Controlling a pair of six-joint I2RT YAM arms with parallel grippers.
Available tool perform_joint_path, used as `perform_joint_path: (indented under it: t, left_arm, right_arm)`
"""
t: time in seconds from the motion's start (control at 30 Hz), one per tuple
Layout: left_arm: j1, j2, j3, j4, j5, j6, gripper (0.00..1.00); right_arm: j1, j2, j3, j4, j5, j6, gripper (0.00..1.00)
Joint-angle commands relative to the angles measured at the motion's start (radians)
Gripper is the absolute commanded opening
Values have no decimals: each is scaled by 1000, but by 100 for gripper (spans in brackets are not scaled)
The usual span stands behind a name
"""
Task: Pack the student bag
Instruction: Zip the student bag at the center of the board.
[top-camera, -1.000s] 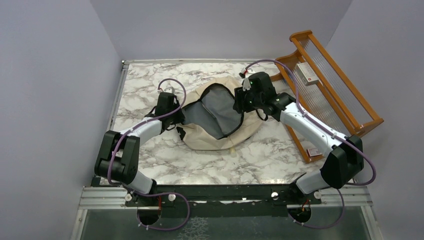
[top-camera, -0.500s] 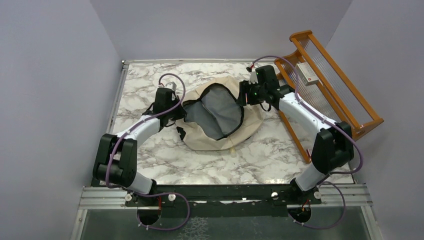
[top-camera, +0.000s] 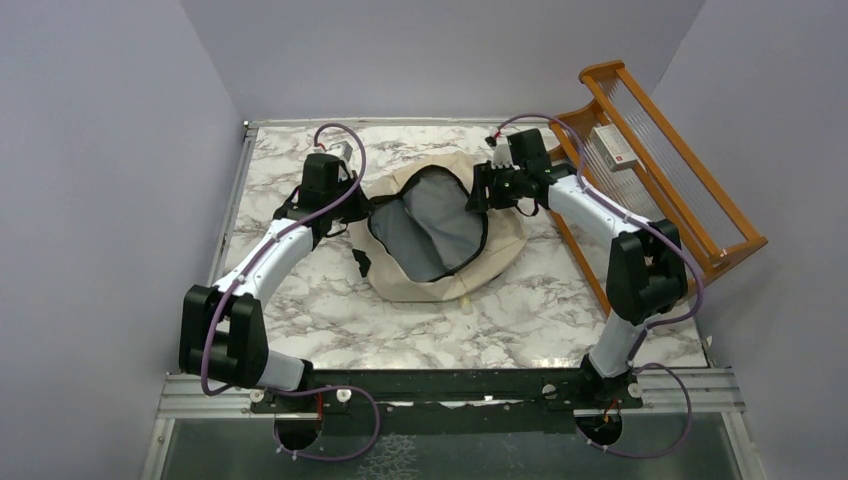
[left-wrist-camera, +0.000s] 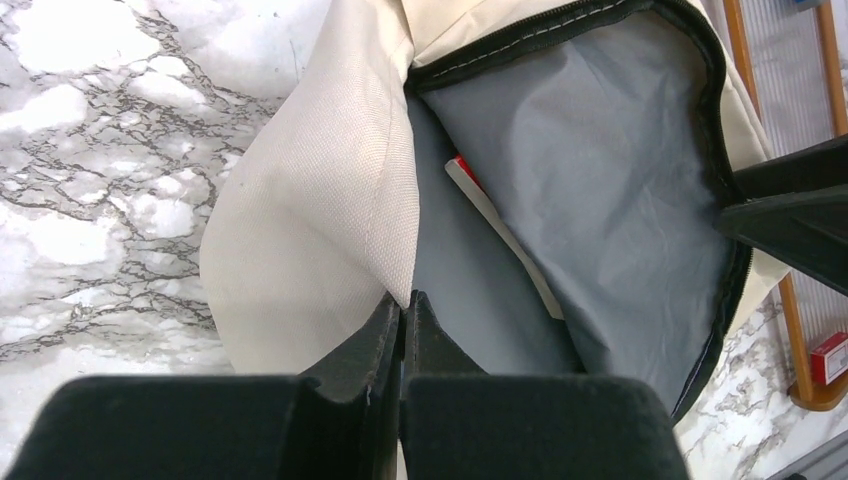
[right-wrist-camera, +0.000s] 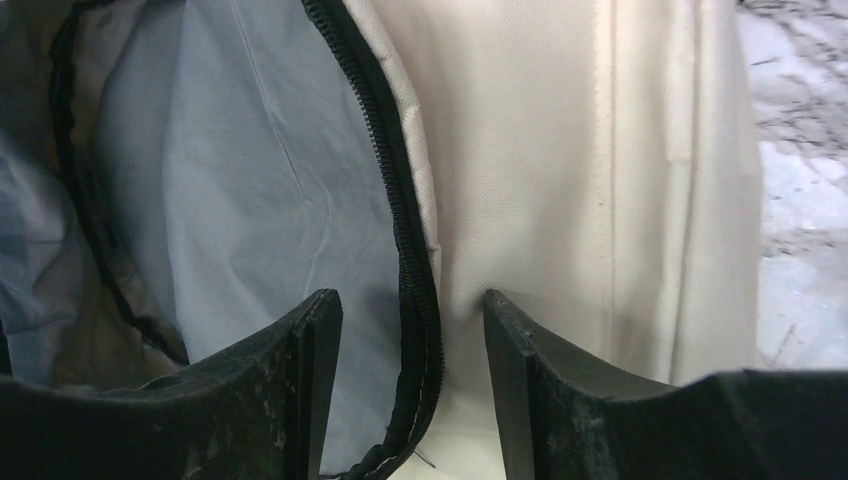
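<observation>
Student bag (top-camera: 430, 285) lies in the middle of the marble desk (top-camera: 330, 320), between our two arms, its main zip undone and the grey lining showing. Our left gripper (left-wrist-camera: 402, 300) has its jaws pressed together on the cream fabric at the left edge of the opening. Our right gripper (right-wrist-camera: 412, 300) has its jaws spread, straddling the black zipper rim (right-wrist-camera: 392, 190) on the opposite side without closing on it. We judge this to be the step of holding the mouth open, not filling. Inside, the left wrist view shows a flat white item (left-wrist-camera: 500, 235) with a red corner against the lining; what it is we cannot tell. A white box (top-camera: 612, 147) rests on the wooden rack (top-camera: 682, 152) at the right, and a small red item (top-camera: 628, 302) lies by the rack's near end. We therefore reckon the packing is partly done, with these probably left to go in and the zip left to close.
</observation>
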Motion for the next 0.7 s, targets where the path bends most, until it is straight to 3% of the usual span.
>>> perform_joint_path:
  t: [0.0, 0.2, 0.47, 0.67]
  left_arm:
    - [4, -43, 37, -25, 41, 21, 0]
    - [4, -52, 27, -24, 58, 20, 0]
    - [4, -74, -4, -21, 89, 8, 0]
    - [4, -85, -22, -26, 97, 4, 0]
  right_arm:
    - [-3, 37, 33, 24, -108, -10, 56]
    - [-3, 50, 47, -2, -159, -11, 44]
    - [-3, -1, 40, -6, -203, -20, 3]
    - [-1, -57, 48, -19, -262, -36, 1]
